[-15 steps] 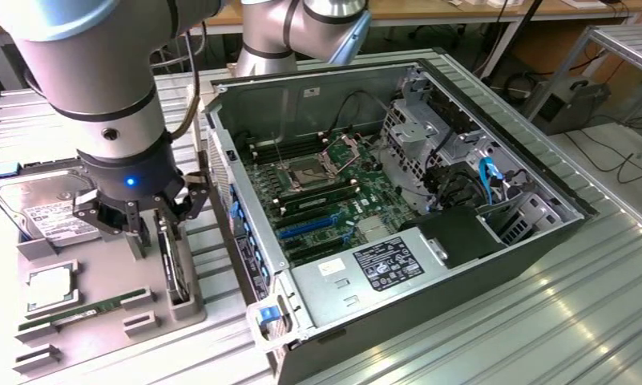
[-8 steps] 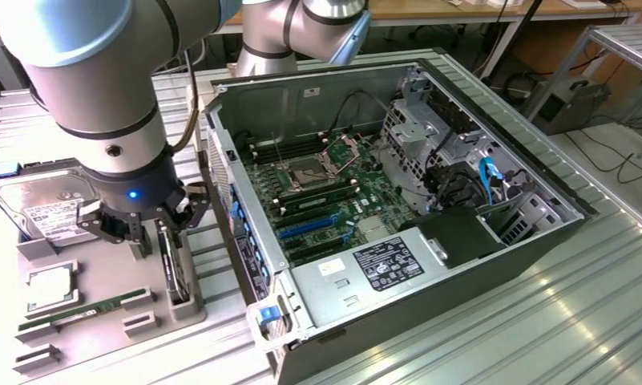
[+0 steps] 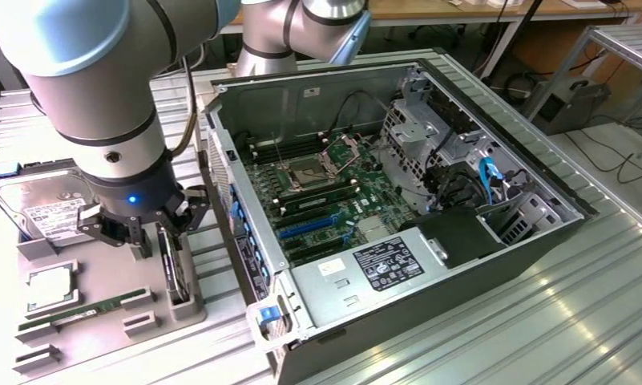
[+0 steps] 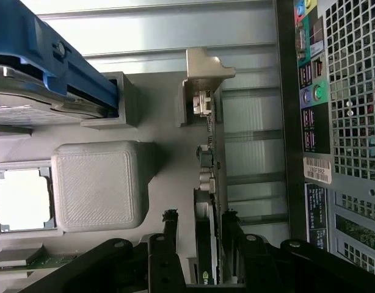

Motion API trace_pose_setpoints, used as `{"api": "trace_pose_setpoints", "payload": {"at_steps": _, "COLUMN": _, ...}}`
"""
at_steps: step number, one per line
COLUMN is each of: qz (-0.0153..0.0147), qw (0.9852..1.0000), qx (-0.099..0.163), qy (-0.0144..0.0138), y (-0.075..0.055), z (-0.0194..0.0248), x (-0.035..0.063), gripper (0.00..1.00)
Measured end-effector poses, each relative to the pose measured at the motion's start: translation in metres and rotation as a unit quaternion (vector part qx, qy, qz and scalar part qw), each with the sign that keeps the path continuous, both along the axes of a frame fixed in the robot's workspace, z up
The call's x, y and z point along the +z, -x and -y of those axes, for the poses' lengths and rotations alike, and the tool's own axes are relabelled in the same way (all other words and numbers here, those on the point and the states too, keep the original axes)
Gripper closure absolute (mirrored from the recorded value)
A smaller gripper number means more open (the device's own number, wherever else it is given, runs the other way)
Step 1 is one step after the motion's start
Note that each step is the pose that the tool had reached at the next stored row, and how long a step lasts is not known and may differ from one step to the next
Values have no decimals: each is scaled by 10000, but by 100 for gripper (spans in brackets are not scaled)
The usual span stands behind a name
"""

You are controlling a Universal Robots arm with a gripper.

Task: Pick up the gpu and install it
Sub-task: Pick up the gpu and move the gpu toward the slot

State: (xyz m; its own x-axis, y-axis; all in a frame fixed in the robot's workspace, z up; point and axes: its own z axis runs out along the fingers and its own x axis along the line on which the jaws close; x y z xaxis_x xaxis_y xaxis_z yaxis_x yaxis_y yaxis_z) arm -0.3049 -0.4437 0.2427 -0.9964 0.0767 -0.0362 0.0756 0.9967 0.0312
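Observation:
The gpu (image 3: 174, 273) stands on its long edge in a slot of the grey holder tray (image 3: 107, 269), at the exterior view's left. In the wrist view I look down its thin edge (image 4: 207, 165), with the silver bracket (image 4: 207, 67) at the far end. My gripper (image 3: 155, 237) has come down over the card. It is open (image 4: 200, 223), with one black finger (image 4: 169, 235) on each side of the card's near end. The finger on the tray side stands clearly apart from the card; the other is very close to it.
The tray also holds a hard drive (image 3: 42, 210) in a blue frame (image 4: 65, 61), a processor (image 3: 48, 289) and a green memory stick (image 3: 80, 313). The open computer case (image 3: 535, 241), with its motherboard (image 3: 321, 192) and blue slots (image 3: 304, 228), lies just beside the tray.

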Motion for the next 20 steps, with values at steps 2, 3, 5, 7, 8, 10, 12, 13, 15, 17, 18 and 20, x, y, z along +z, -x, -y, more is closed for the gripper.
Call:
{"api": "trace_pose_setpoints", "payload": {"at_steps": 2, "qz": 21, "qw": 10000, "qx": 0, "qy": 0, "y": -1, "z": 0, "x": -4, "gripper": 58}}
{"api": "trace_pose_setpoints", "payload": {"at_steps": 3, "qz": 24, "qw": 10000, "qx": 0, "qy": -1, "y": -1, "z": 0, "x": -5, "gripper": 58}}
{"api": "trace_pose_setpoints", "payload": {"at_steps": 5, "qz": 27, "qw": 10000, "qx": 0, "qy": 0, "y": 0, "z": 0, "x": -7, "gripper": 58}}
{"api": "trace_pose_setpoints", "payload": {"at_steps": 7, "qz": 28, "qw": 10000, "qx": 0, "qy": 1, "y": 0, "z": 0, "x": -10, "gripper": 58}}
{"api": "trace_pose_setpoints", "payload": {"at_steps": 8, "qz": 28, "qw": 10000, "qx": 0, "qy": 1, "y": 0, "z": 0, "x": -11, "gripper": 58}}
{"api": "trace_pose_setpoints", "payload": {"at_steps": 10, "qz": 28, "qw": 10000, "qx": 0, "qy": 1, "y": 0, "z": 0, "x": -11, "gripper": 59}}
{"api": "trace_pose_setpoints", "payload": {"at_steps": 12, "qz": 28, "qw": 10000, "qx": 0, "qy": 1, "y": 0, "z": 0, "x": -11, "gripper": 66}}
{"api": "trace_pose_setpoints", "payload": {"at_steps": 13, "qz": 28, "qw": 10000, "qx": 34, "qy": 1, "y": 0, "z": 0, "x": -11, "gripper": 74}}
{"api": "trace_pose_setpoints", "payload": {"at_steps": 15, "qz": -9, "qw": 9991, "qx": 412, "qy": -3, "y": -11, "z": 0, "x": -11, "gripper": 74}}
{"api": "trace_pose_setpoints", "payload": {"at_steps": 17, "qz": -18, "qw": 9990, "qx": 443, "qy": -9, "y": -19, "z": 0, "x": -8, "gripper": 74}}
{"api": "trace_pose_setpoints", "payload": {"at_steps": 18, "qz": -23, "qw": 9989, "qx": 458, "qy": -14, "y": -24, "z": 0, "x": -3, "gripper": 74}}
{"api": "trace_pose_setpoints", "payload": {"at_steps": 20, "qz": -26, "qw": 9988, "qx": 481, "qy": -31, "y": -34, "z": 1, "x": 13, "gripper": 74}}
